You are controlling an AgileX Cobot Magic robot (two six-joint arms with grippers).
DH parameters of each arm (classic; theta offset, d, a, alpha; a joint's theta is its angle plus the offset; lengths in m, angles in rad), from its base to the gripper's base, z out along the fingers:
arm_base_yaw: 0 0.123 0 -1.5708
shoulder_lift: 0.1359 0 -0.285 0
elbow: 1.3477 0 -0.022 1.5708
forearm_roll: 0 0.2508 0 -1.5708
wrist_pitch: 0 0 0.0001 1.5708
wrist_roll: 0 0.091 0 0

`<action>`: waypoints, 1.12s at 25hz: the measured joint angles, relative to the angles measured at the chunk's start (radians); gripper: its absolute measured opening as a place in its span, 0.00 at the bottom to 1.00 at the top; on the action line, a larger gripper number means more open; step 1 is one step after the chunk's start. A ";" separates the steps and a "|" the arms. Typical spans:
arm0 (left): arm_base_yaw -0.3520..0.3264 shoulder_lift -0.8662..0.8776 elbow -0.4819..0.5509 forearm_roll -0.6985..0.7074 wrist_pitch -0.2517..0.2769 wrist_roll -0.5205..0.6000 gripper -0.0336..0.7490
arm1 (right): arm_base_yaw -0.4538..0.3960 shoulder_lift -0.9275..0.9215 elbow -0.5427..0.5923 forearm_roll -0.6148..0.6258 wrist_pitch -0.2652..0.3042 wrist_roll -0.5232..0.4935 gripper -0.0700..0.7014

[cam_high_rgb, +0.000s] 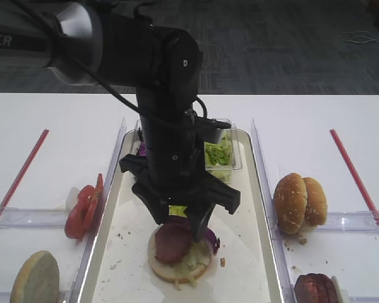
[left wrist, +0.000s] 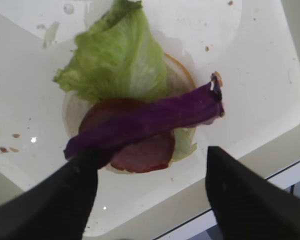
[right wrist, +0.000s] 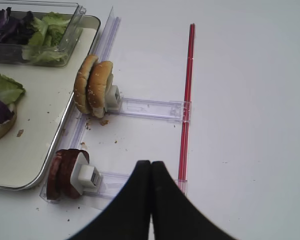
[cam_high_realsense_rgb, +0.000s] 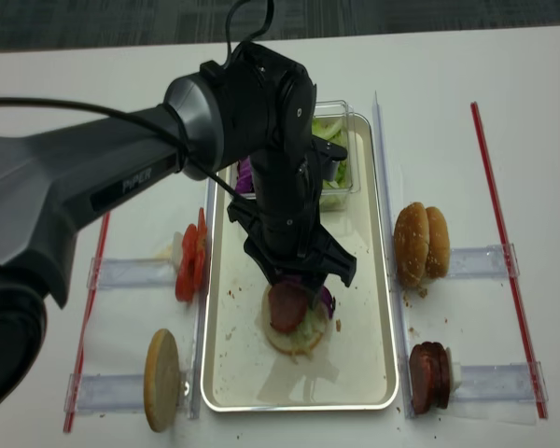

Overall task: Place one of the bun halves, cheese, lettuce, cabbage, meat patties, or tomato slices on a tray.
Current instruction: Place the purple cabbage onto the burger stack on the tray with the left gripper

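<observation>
The left gripper (left wrist: 147,192) hangs with jaws spread wide above the dark purple cabbage strip (left wrist: 145,122), which lies across the reddish-brown meat slice (left wrist: 140,150) on the long silver tray (cam_high_rgb: 265,208); the right gripper (right wrist: 151,200) is pressed together.

Your left gripper (cam_high_realsense_rgb: 297,277) hangs with jaws spread just above the stack (cam_high_realsense_rgb: 295,320) on the tray (cam_high_realsense_rgb: 369,308): bun, lettuce, a meat slice, cabbage (cam_high_realsense_rgb: 325,301) at its right edge. Tomato slices (cam_high_realsense_rgb: 189,261) stand left of the tray.
</observation>
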 joint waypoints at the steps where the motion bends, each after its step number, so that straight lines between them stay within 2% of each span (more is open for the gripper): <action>1: 0.000 0.000 0.000 0.000 0.000 0.000 0.61 | 0.000 0.000 0.000 0.000 0.000 0.000 0.39; 11: 0.000 0.000 -0.072 0.008 0.004 -0.018 0.61 | 0.000 0.000 0.000 0.000 0.000 0.000 0.39; 28: 0.000 0.000 -0.102 0.031 0.008 -0.044 0.61 | 0.000 0.000 0.000 0.000 0.000 -0.002 0.39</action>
